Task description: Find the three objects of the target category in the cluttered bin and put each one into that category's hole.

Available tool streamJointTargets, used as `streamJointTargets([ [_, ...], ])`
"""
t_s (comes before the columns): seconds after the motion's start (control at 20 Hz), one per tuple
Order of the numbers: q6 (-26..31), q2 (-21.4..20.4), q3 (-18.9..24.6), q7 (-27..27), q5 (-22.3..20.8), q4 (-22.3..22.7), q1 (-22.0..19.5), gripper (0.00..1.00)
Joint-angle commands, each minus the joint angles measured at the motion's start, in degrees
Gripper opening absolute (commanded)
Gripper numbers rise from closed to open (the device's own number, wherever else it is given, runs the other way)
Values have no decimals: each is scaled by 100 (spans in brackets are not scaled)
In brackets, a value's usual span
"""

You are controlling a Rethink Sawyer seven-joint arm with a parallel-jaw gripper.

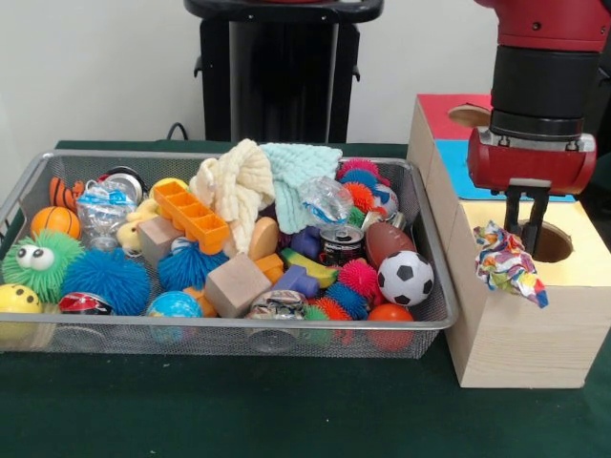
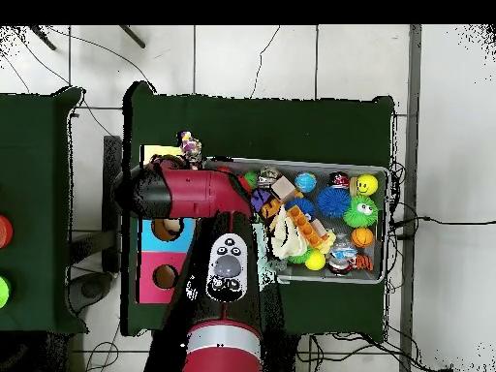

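A rag of white fabric with bright multicoloured patches (image 1: 511, 262) is held in my gripper at the yellow top of the light wooden box (image 1: 582, 272). It hangs by the front edge, just left of the round dark hole (image 1: 554, 240). It also shows in the overhead view (image 2: 190, 148) at the yellow top's corner. My gripper (image 1: 527, 221) hangs over the hole's left rim, right above the rag. Its fingers are closed on the rag. The silver wire-mesh bin (image 1: 239, 339) is full of clutter, and I see no other patterned rag in it.
A cream knitted cloth (image 1: 234, 181) and a mint-green knitted cloth (image 1: 298, 172) lie at the bin's back. Spiky balls, blocks, a can and a small football (image 1: 405, 277) fill the bin. Blue-topped and red-topped boxes (image 1: 449, 110) stand behind the yellow one.
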Motion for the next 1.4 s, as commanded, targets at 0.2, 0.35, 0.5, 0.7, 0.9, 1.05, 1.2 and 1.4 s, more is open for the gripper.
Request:
streamJointTargets([
  [0.2, 1641, -148, 731, -1113, -829, -181, -375, 0],
  [0.35, 1627, -140, 888, -1040, -921, -148, -464, 0],
  [0.5, 1595, -184, 1066, -983, -1001, -25, -567, 0],
  [0.7, 1473, -289, 1224, -857, -1143, 244, -642, 0],
  [0.9, 1337, -270, 1222, -680, -1330, 261, -614, 0],
  [1.05, 1296, -271, 1105, -544, -1518, 173, -490, 0],
  [1.2, 1282, -269, 1072, -397, -1598, 169, -420, 0],
  [1.4, 1330, -260, 1139, -330, -1640, 149, -418, 0],
])
